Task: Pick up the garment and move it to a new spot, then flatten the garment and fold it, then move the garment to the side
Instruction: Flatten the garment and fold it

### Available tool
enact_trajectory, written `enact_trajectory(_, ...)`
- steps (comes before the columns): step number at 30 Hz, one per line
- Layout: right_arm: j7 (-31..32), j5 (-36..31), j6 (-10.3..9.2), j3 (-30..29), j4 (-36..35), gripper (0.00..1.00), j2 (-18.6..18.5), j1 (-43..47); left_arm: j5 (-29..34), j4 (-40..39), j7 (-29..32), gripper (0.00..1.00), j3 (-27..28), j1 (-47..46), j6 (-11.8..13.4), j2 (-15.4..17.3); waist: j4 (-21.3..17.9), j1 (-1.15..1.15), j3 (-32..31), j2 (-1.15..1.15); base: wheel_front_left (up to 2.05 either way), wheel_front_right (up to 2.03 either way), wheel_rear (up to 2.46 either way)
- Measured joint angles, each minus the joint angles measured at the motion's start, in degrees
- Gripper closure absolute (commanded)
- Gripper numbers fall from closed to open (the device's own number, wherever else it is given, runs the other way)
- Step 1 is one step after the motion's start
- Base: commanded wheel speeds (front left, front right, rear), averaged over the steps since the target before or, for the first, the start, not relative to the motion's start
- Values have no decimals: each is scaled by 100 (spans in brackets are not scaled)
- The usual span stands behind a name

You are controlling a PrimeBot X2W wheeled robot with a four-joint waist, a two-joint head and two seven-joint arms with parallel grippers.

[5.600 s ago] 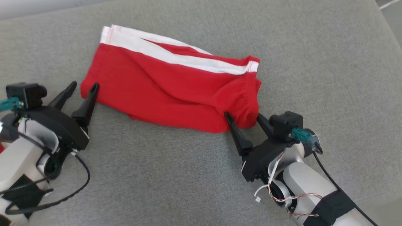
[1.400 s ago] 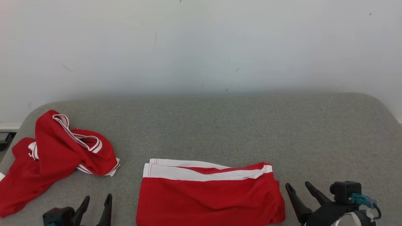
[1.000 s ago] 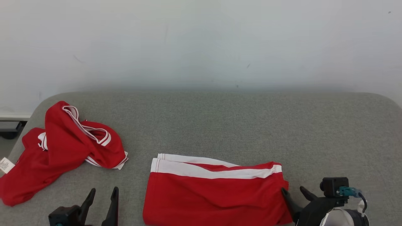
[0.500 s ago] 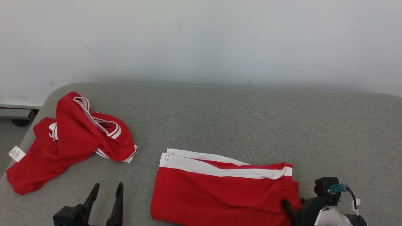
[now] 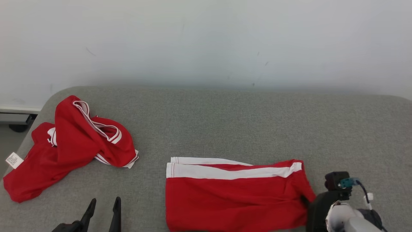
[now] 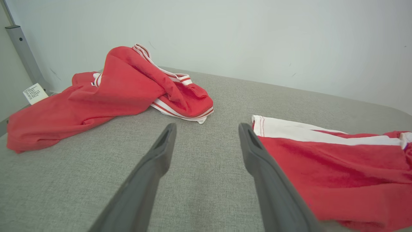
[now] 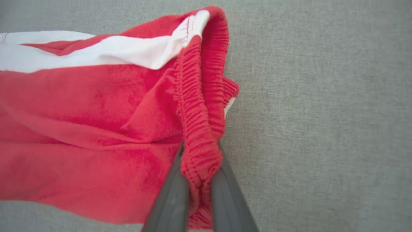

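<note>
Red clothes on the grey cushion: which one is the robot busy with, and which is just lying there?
In the job:
- folded red shorts
- right gripper, jaws shut on their waistband
- left gripper, jaws open beside them

Just lying about:
- crumpled red garment at the left
- its white label

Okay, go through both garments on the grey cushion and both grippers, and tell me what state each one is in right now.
red shorts with white side stripe: folded, lying flat, waistband end bunched and pinched.
crumpled red garment with white trim: heaped, unfolded, nothing touching it.
left gripper: open, empty.
right gripper: shut on the shorts' elastic waistband.
</note>
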Motion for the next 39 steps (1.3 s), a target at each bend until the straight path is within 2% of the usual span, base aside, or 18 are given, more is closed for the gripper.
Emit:
enact_trajectory(7, -3, -78, 2, -257, 16, 100, -669, -119, 41, -93, 0, 0, 36, 23, 0, -59, -197, 0, -2, 0, 0, 0, 0)
enact_trajectory(12, 2, -70, 76, -348, -48, 100, -817, -120, 83, -134, 0, 0, 14, 23, 0, -140, -285, 0, 13, 0, 0, 0, 0)
enact_trajectory(13, 21, -56, 138, -355, -100, 100, -820, -124, 83, -134, 0, 0, 27, 25, -1, -142, -301, 0, 14, 0, 0, 0, 0)
enact_trajectory(16, 67, 199, 319, -430, -341, 100, -781, -124, 85, -134, 0, 0, 20, 24, 0, -143, -340, 0, 15, 0, 0, 0, 0)
enact_trajectory(20, 281, 558, 678, -397, -744, 100, -548, -141, 85, -129, 0, 0, 29, 24, 0, -156, -372, 0, 8, 0, 0, 0, 0)
enact_trajectory(25, 573, 899, 920, -322, -1151, 100, -333, -185, 85, -125, 0, 0, -2, 24, 0, -201, -398, 0, -10, 0, 0, 0, 0)
enact_trajectory(28, 743, 1043, 983, -316, -1336, 100, -231, -265, 85, -116, 1, 0, -19, 21, 0, -227, -398, 0, -16, 0, 0, 0, 0)
enact_trajectory(39, 1233, 1447, 926, -231, -1667, 100, 77, -266, 91, 26, 76, 0, -225, -46, -49, -415, -195, 0, -30, 0, 0, 0, 0)
